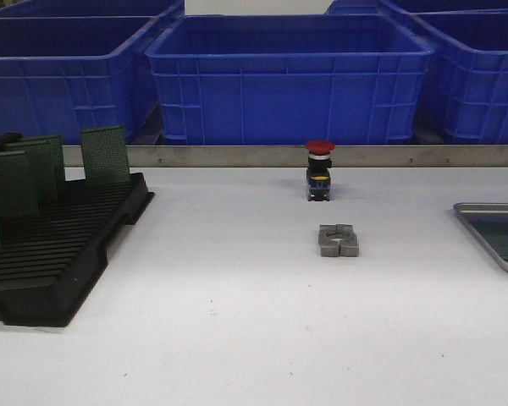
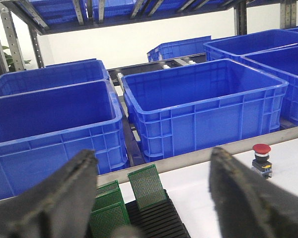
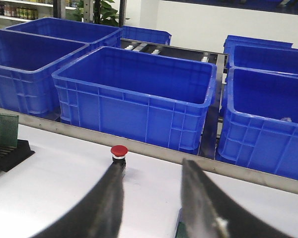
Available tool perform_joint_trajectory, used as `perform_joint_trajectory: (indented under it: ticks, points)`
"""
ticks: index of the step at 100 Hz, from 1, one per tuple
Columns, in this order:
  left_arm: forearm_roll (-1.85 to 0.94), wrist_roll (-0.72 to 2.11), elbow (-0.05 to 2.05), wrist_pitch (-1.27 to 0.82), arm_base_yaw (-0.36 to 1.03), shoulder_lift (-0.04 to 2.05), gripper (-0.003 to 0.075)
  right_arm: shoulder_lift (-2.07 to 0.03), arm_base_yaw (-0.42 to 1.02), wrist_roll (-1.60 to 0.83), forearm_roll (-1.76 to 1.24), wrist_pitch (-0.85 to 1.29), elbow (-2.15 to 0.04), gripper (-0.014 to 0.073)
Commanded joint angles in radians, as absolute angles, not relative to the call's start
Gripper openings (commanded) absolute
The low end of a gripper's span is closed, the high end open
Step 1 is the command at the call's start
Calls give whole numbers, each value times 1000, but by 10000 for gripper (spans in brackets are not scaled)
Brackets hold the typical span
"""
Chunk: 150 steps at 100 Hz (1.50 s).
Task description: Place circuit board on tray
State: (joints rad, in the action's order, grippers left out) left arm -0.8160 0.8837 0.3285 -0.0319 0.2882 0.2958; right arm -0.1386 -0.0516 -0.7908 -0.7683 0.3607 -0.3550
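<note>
Several green circuit boards [image 1: 106,155] stand upright in a black slotted rack [image 1: 59,254] at the table's left. The silver-grey tray [image 1: 489,206] lies at the right edge, partly cut off, with a dark green patch on its floor. Neither gripper shows in the front view. In the left wrist view my left gripper [image 2: 153,154] is open and empty, above and in front of the boards [image 2: 147,186] and the rack [image 2: 159,223]. In the right wrist view my right gripper [image 3: 153,166] is open and empty above the table. One board [image 3: 7,130] shows far off, and a green bit sits by one finger.
A red-capped push button [image 1: 319,169] stands mid-table at the back, also in the wrist views [image 2: 261,158] [image 3: 119,151]. A grey metal block [image 1: 338,240] lies in front of it. Big blue bins [image 1: 288,76] stand behind a metal rail [image 1: 237,156].
</note>
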Motion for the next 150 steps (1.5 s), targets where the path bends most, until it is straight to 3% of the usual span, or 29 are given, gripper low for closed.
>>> perform_joint_trajectory:
  ticks: [1, 14, 21, 150]
  points:
    - [-829, 874, 356, 28, 288, 304, 328, -149, -54, -786, -793, 290, -377, 143]
    - [-829, 874, 356, 28, 288, 304, 120, -149, -54, -786, -793, 290, -377, -73]
    - [-829, 874, 356, 28, 288, 304, -20, -149, -54, -786, -793, 288, -377, -64]
    - [-827, 874, 356, 28, 288, 304, -18, -149, -54, -786, -793, 289, -377, -67]
